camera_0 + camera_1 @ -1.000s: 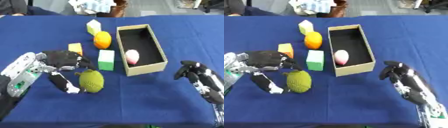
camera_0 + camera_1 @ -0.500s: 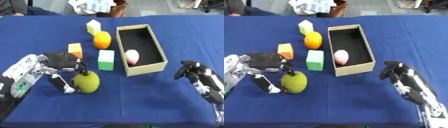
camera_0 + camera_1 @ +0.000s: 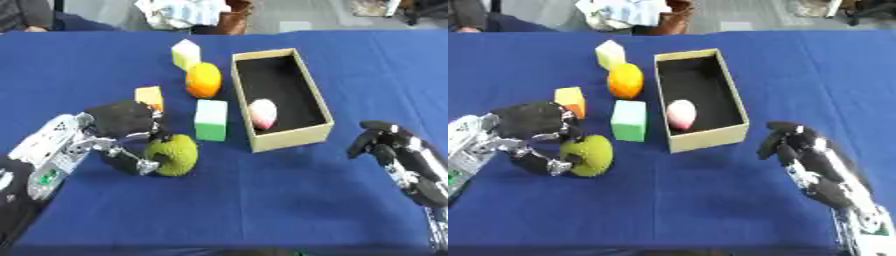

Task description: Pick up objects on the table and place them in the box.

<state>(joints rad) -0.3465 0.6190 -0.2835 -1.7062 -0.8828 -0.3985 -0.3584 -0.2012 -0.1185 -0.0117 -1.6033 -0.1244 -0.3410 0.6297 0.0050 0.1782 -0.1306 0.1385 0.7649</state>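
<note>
Left eye view: left hand [image 3: 122, 120] curled round green fuzzy ball [image 3: 173, 154] left of desk [image 3: 262, 210] centre; right hand [image 3: 395, 152] idle, fingers relaxed, right edge.

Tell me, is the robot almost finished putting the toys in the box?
Not yet. One pinkish egg lies in the box. The left hand curls around the green fruit. The orange, green block, orange block and pale block wait on the table.
</note>
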